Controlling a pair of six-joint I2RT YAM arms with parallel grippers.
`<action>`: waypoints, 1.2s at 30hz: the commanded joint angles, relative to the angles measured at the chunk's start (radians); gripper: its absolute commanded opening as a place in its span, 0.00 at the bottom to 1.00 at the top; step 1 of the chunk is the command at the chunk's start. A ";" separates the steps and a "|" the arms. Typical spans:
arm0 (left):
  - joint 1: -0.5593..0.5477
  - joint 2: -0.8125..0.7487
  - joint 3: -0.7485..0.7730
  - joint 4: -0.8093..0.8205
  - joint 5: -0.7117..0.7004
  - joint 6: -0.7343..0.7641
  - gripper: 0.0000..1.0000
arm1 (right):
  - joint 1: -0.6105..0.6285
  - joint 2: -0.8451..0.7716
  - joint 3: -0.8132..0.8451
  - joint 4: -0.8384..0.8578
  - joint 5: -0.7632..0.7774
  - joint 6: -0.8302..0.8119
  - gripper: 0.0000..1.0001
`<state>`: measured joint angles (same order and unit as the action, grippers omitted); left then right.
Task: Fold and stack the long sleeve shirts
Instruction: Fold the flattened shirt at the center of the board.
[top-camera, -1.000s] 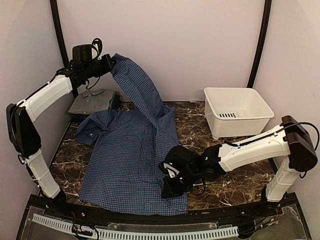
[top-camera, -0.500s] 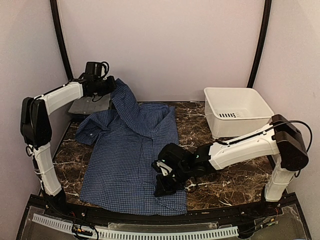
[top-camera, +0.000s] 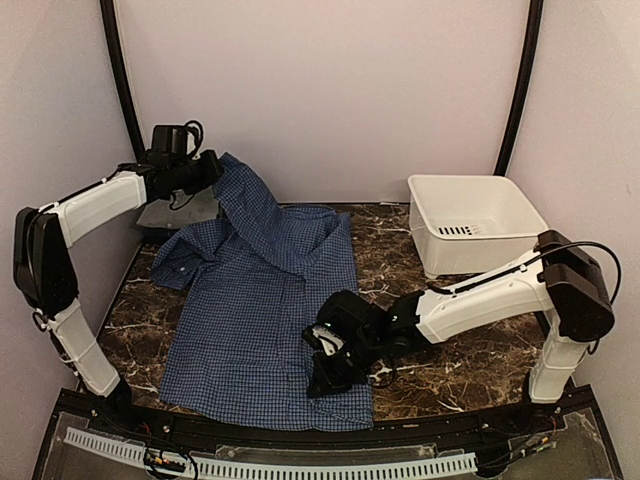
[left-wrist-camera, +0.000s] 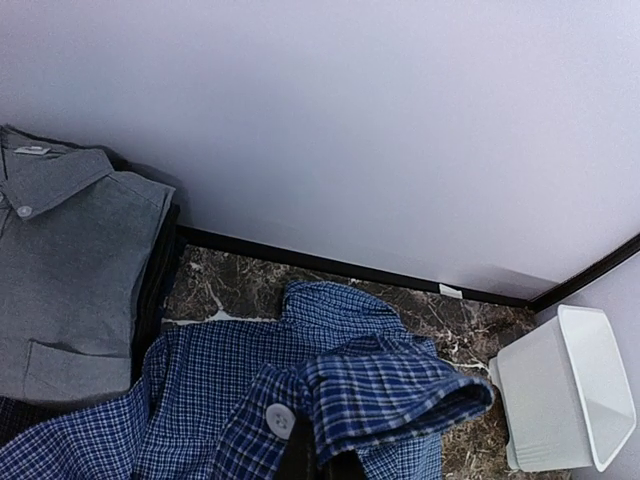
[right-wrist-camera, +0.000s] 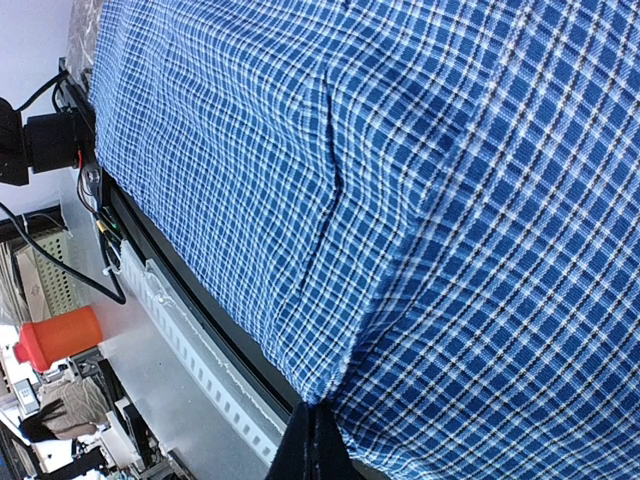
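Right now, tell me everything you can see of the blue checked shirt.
The blue shirt is woven cloth with a fine dark check and a collar. It lies spread on the marble table, hem toward the near edge. The left hand is shut on one sleeve, held raised at the back left, cuff button showing; the right hand is shut on the near right hem.

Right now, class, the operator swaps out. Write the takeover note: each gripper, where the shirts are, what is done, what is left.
Left gripper: shut on the blue shirt, holding its sleeve raised at the back left.
Right gripper: shut on that shirt's near right edge, low over the table.
Grey shirt: folded, back left corner.
Done: grey folded.
Left: finish folding the blue shirt, then stack both.
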<state>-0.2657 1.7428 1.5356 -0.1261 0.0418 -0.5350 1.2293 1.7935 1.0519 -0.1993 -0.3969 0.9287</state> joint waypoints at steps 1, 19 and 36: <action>0.002 -0.178 -0.128 0.117 -0.073 -0.032 0.00 | -0.004 0.024 -0.017 0.056 -0.023 0.004 0.00; 0.000 -0.211 -0.248 0.123 -0.051 -0.047 0.00 | -0.009 0.063 0.034 0.096 -0.051 -0.006 0.00; -0.057 -0.331 -0.375 0.198 0.016 -0.016 0.00 | -0.018 0.078 -0.009 0.175 -0.096 -0.011 0.04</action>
<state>-0.2970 1.4593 1.1820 0.0162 0.0006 -0.5793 1.2167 1.8633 1.0534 -0.0715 -0.4706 0.9257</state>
